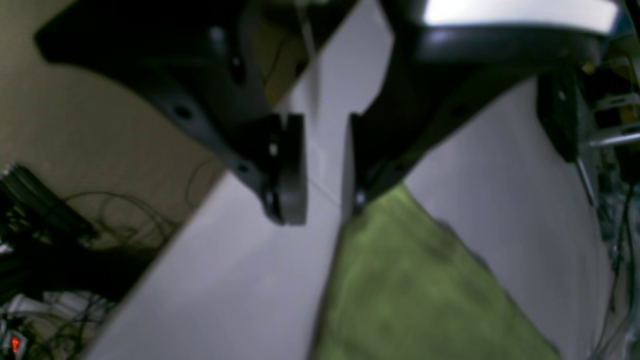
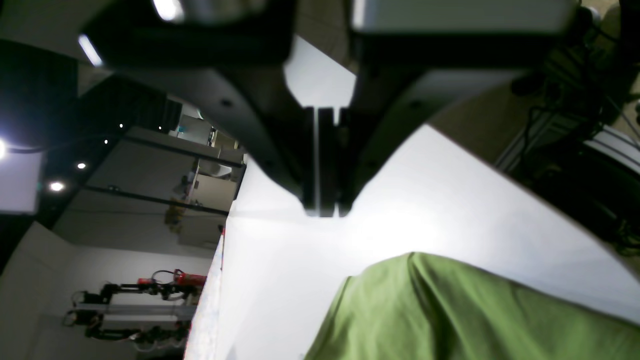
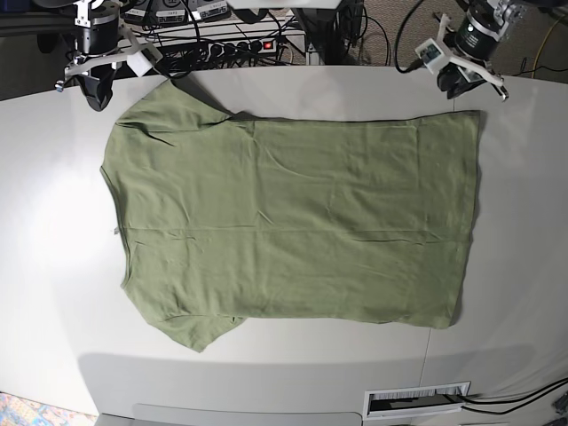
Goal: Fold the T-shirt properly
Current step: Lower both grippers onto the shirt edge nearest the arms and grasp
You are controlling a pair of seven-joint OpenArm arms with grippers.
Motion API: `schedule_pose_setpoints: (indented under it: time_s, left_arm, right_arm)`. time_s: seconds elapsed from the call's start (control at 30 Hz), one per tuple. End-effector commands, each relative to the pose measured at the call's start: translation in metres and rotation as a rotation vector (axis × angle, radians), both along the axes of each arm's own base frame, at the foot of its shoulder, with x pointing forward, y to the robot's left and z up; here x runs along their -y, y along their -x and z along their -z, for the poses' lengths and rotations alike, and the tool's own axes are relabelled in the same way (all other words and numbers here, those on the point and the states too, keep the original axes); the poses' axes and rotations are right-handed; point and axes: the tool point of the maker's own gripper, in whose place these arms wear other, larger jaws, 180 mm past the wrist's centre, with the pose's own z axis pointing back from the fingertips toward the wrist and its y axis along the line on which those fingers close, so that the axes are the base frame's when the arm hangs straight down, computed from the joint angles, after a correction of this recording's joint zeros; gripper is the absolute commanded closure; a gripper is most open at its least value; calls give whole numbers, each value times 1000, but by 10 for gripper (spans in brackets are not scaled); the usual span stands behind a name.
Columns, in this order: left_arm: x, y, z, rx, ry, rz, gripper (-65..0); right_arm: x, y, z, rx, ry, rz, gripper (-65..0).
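Observation:
The green T-shirt (image 3: pixel 293 222) lies spread flat on the white table (image 3: pixel 53 266), neckline to the left and hem to the right. My left gripper (image 1: pixel 324 205) hangs open well above the table near the shirt's far hem corner (image 1: pixel 400 210), with nothing between its fingers; in the base view the left gripper (image 3: pixel 453 84) is at the top right. My right gripper (image 2: pixel 325 212) hovers over bare table beyond a sleeve (image 2: pixel 425 300), its jaws parted by only a thin slit and empty. In the base view the right gripper (image 3: pixel 93 93) sits by the far left sleeve.
Cables and a power strip (image 3: pixel 240 44) run along the table's far edge behind both arms. A white slotted panel (image 3: pixel 417 401) sits at the near edge. A seam in the tabletop (image 3: pixel 430 351) runs below the hem.

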Motion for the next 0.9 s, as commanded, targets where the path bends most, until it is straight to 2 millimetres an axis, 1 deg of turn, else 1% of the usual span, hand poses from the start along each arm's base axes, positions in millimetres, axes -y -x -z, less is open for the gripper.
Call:
schedule_pose_setpoints:
  time_s: [0.0,0.03,0.07,0.17,0.23,0.43,0.53,0.67,0.87]
  left_arm:
    - [-4,-6,-3,27,-11,5,-148]
    - [-8,-9,1,29,-25,6,-161]
    - [-11,-12,2,34,-38,8,-173]
    - [-15,-18,4,43,-51,24,-185]
    - [-15,-19,2,51,-51,54,-185]
    - [-24,-23,-3,56,-87,125,-185]
    - [-21,-25,-2,48,-94,167,-185]
    - [-11,-31,10,40,-90,204,-185]
    - [-4,-32,39,-3,-150,267,-185]
  right_arm:
    - [-3,-4,-9,29,7,-21,-81]
    - [-3,-4,-9,29,6,-21,-111]
    - [-3,-4,-9,29,7,-21,-123]
    - [-3,-4,-9,29,7,-20,-123]
    - [-3,-4,-8,28,6,-20,-123]
    - [-3,-4,-9,29,7,-20,-123]
    - [-3,-4,-9,29,7,-19,-123]
    - [-1,-3,-9,28,10,-13,-123]
    - [-1,-3,-9,28,11,-10,-123]
